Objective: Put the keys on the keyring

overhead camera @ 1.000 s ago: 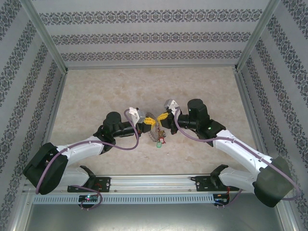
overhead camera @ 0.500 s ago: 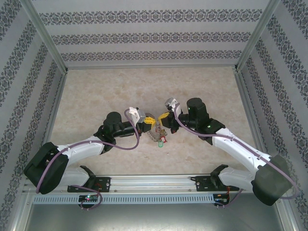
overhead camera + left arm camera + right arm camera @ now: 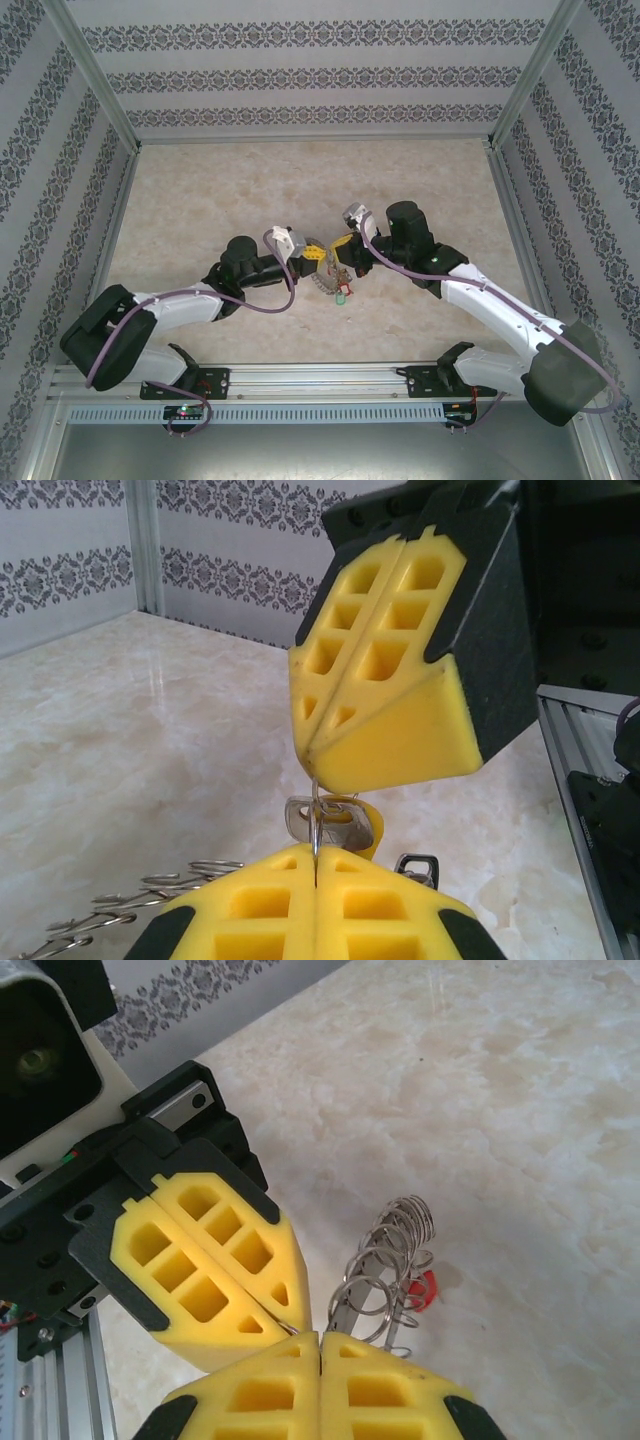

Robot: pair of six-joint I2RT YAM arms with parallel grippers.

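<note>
You are handling light, stiff, slick metal. The keyring (image 3: 325,284) is thin wire that will not flex but can twist and slide between foam pads. The small rings (image 3: 374,1293) fringing it swing loose and may snag. Take it on bare wire, close to where a key has to pass, never on the dangling pieces.

It sits at the centre of the top view between the two claws, over the bench (image 3: 200,190). Whether its lowest pieces touch the bench, I cannot tell.

The left claw (image 3: 315,872), at the bottom of its wrist view, is pressed together on a thin strand of that wire. The right claw (image 3: 313,755) comes down from the upper right and pinches the same strand, its tips nearly meeting the left's. A key (image 3: 338,827) with a yellow tag hangs just behind the strand.

Both arms reach inward with forearms low and wrists angled toward each other.
</note>
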